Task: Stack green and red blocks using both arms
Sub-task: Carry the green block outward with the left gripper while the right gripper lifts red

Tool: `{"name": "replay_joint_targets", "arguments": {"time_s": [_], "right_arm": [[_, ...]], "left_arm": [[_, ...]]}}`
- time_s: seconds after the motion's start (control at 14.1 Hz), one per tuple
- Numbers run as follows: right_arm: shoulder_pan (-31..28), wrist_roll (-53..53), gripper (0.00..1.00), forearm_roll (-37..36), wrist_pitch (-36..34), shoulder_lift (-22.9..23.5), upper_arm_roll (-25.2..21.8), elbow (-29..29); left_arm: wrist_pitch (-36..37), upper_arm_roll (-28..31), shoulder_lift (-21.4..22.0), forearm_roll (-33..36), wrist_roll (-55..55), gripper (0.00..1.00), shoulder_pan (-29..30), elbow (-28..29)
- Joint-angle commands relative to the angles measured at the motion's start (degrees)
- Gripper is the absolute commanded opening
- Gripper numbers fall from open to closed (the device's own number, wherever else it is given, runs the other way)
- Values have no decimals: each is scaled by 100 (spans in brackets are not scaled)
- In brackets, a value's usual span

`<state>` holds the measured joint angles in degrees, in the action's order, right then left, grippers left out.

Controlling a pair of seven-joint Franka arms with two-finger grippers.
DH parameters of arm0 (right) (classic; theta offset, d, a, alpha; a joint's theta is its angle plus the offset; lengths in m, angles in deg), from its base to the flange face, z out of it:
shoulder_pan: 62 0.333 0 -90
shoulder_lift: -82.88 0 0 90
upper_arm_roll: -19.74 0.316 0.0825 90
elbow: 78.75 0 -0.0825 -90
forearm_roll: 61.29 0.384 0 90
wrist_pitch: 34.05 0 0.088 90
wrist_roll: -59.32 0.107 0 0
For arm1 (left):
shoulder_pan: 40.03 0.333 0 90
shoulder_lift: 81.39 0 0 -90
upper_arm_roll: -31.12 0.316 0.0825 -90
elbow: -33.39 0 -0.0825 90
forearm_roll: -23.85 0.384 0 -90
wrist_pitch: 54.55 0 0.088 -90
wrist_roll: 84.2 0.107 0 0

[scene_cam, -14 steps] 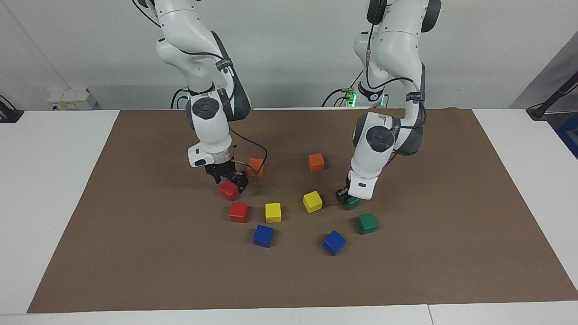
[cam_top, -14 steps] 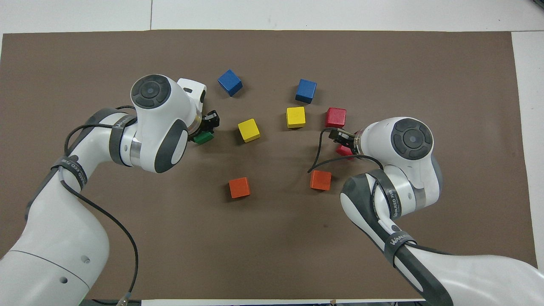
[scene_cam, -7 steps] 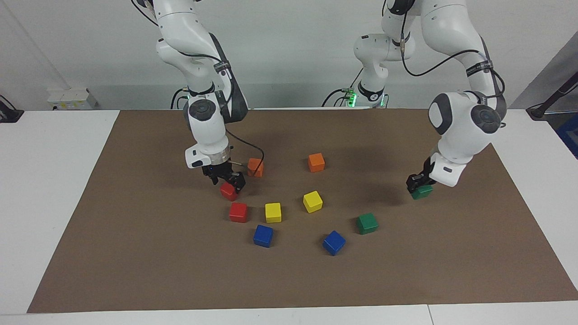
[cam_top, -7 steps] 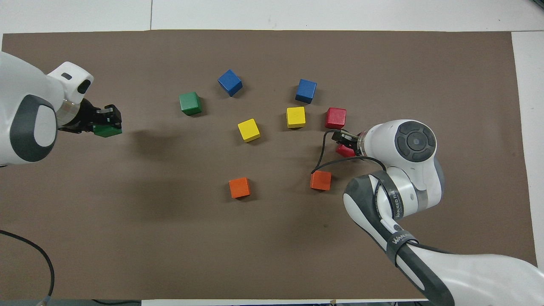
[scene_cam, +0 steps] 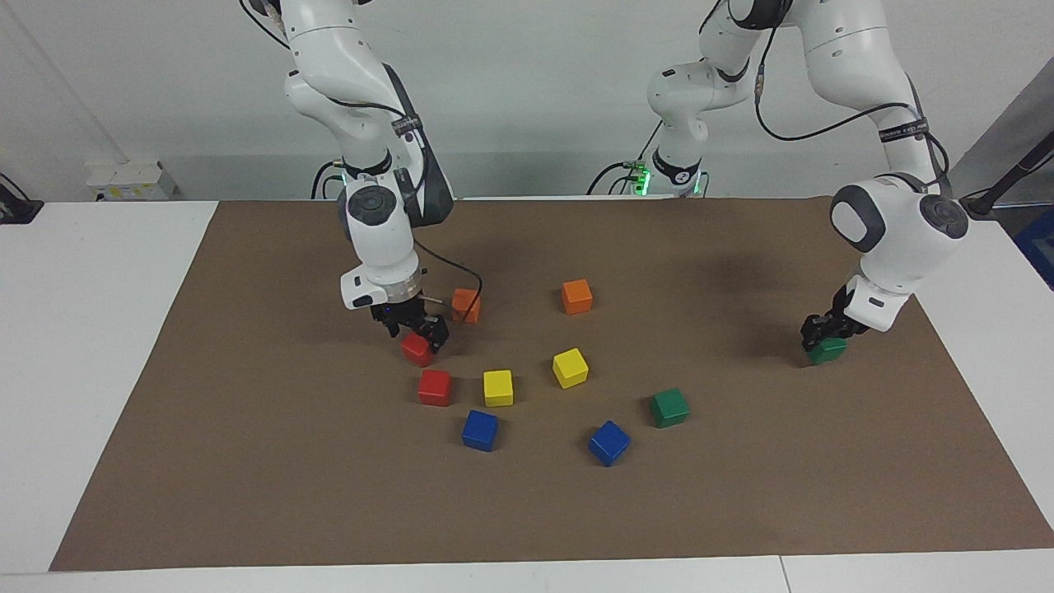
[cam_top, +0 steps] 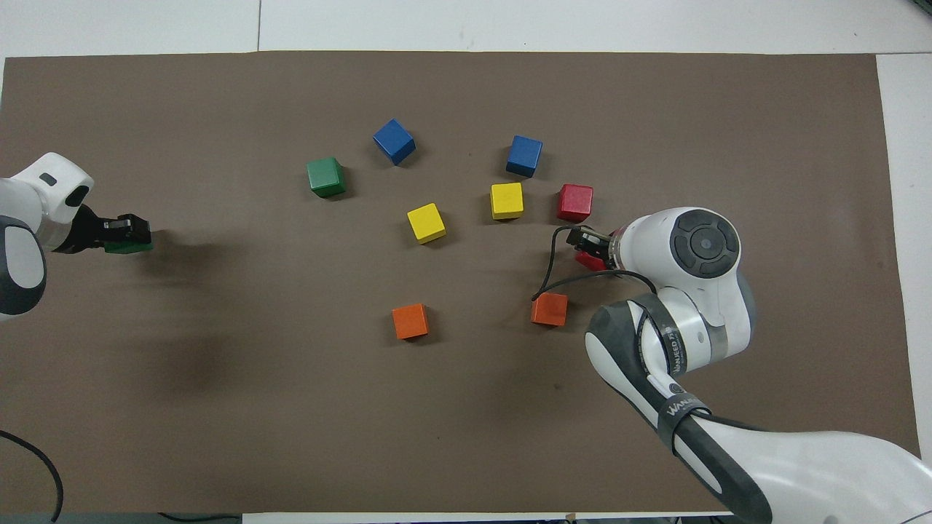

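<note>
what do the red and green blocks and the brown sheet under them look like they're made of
Red blocks and green blocks: probably painted wood or hard plastic. They have crisp edges, solid colour and a soft sheen on top, and the look cannot settle which. Brown sheet: likely paper or thin card, matte and flat, with a straight cut edge over the white table.

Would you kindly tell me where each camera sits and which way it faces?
Facing view: high across the table, facing both robots; whole arms show, left end effector holding a green block.
Overhead view: above the robots' end, looking steeply down; arms enter from the left and lower right, right end effector at a red block.
Shared: brown mat, all ten cubes.
</note>
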<state>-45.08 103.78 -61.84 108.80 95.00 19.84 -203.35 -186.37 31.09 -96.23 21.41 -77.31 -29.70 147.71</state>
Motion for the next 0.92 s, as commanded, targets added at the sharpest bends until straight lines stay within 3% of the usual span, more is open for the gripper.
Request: {"name": "replay_joint_targets", "arguments": {"time_s": [0.0, 0.07, 0.21, 0.35, 0.71, 0.85], "right_arm": [[-48, -419, 55, 3, 164, 18, 17, -21], [-118, -673, 27, 3, 112, 18, 17, 6], [-407, -1174, 4, 3, -124, -35, 17, 172], [-889, -2226, 3, -6, -511, -53, 17, 514], [-2015, -4924, 3, -6, -233, 9, 17, 613], [-2262, -5551, 3, -6, -179, 26, 8, 577]], "left_arm": [[-396, -67, 262, 24, 172, 0, 188, 397], [-571, -59, 262, 24, 172, 0, 188, 511], [-941, -59, 253, 24, 172, 0, 197, 696], [-960, -59, 236, 24, 216, 0, 189, 706], [-977, -59, 77, 24, 813, 0, 180, 662], [-986, -59, 51, 24, 928, 0, 180, 670]]}}
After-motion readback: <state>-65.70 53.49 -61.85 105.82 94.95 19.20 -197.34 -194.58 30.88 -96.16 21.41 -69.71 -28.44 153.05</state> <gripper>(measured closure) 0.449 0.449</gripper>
